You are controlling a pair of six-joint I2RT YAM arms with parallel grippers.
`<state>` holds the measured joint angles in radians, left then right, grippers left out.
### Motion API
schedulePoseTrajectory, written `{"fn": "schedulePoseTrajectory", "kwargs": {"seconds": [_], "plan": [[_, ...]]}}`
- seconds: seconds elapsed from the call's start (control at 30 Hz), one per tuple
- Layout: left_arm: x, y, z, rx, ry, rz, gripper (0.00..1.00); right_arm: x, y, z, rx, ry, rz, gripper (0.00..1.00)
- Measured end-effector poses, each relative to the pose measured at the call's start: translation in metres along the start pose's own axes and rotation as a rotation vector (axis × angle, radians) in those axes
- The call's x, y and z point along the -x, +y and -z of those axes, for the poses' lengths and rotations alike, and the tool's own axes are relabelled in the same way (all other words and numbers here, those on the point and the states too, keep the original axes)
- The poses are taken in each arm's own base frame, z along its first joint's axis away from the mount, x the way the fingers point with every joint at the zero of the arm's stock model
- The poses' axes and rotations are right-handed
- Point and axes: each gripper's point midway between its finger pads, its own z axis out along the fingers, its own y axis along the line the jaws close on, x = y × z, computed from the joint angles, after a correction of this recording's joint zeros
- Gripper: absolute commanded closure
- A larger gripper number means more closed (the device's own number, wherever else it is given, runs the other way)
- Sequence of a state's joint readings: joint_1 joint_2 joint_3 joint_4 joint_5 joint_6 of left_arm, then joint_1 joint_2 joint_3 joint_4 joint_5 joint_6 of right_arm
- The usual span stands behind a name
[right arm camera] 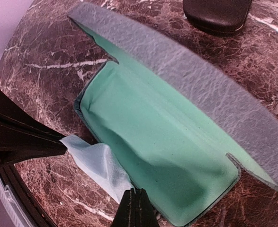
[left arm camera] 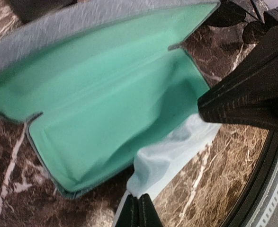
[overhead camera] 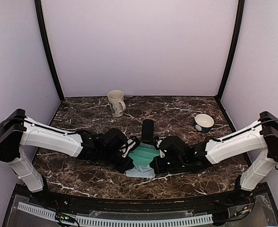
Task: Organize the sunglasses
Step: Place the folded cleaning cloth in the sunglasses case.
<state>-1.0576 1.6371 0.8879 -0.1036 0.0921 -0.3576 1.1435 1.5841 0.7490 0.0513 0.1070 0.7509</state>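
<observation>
Pinching pale cloth (left arm camera: pixel 167 161) by its edge with left claw (left arm camera: pixel 139 210) and right claw (right arm camera: pixel 136 208), both closed on it, seemingly to lift it clear | cloth draped over near rim of open grey-blue case (left arm camera: pixel 105 109) on tabletop (overhead camera: pixel 176 109) | sunglasses partly visible in left wrist view

Black case (overhead camera: pixel 147 131) blocks ctr; gap btwn mug (overhead camera: pixel 116 102), bowl (overhead camera: pixel 204 122) behind it.
</observation>
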Motion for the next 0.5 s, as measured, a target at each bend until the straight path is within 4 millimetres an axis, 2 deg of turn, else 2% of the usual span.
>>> {"fn": "schedulePoseTrajectory", "kwargs": {"seconds": [0.1,0.27,0.5], "plan": [[0.02,-0.001,-0.003,-0.001,-0.023,-0.027,1.0,0.006,-0.003,0.004,-0.014,-0.03,-0.017,1.0],[0.034,0.004,-0.005,0.014,-0.027,-0.049,1.0,0.011,-0.012,0.006,-0.044,-0.055,-0.035,1.0],[0.032,0.016,-0.009,0.044,0.009,-0.052,1.0,0.013,-0.021,0.005,-0.075,-0.073,-0.052,1.0]]}}
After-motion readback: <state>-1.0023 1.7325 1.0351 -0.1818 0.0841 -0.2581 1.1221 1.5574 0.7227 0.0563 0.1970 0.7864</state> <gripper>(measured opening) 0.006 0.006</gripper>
